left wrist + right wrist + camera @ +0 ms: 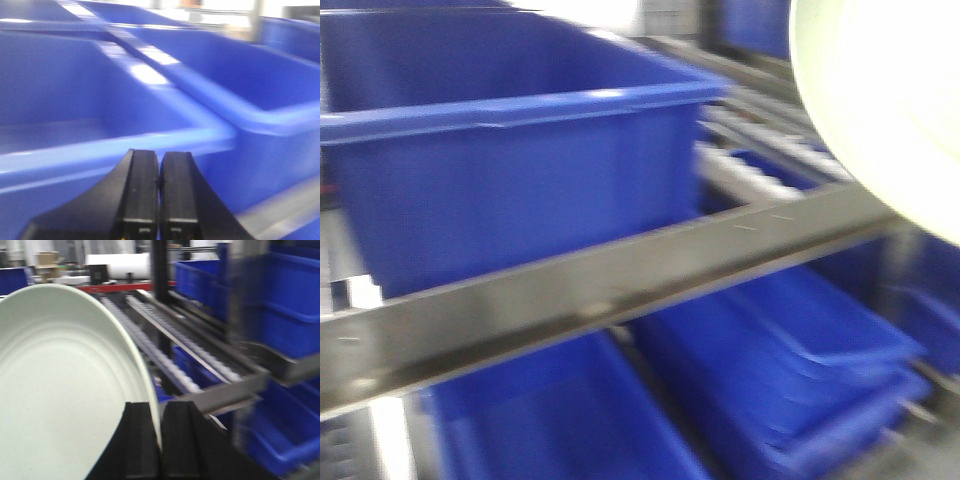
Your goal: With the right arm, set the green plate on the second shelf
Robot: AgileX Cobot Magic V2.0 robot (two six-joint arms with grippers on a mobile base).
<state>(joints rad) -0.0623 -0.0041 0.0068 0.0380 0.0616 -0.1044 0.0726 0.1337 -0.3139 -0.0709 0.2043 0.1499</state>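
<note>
The pale green plate (pixel 65 385) fills the left of the right wrist view, tilted on edge, its rim pinched between the two black fingers of my right gripper (pixel 159 412), which is shut on it. In the front view the green plate (pixel 890 100) shows as a large pale disc at the top right, above the shelf's roller lanes (pixel 760 150); the right arm itself is hidden there. My left gripper (pixel 159 162) is shut with nothing in it, hovering over the rim of a blue bin (pixel 115 145).
A grey metal shelf beam (pixel 600 290) runs across the front view. A large blue bin (pixel 510 150) sits above it at left, more blue bins (pixel 790 360) below. Blue bins (pixel 280 305) and a metal rail (pixel 225 395) stand right of the plate.
</note>
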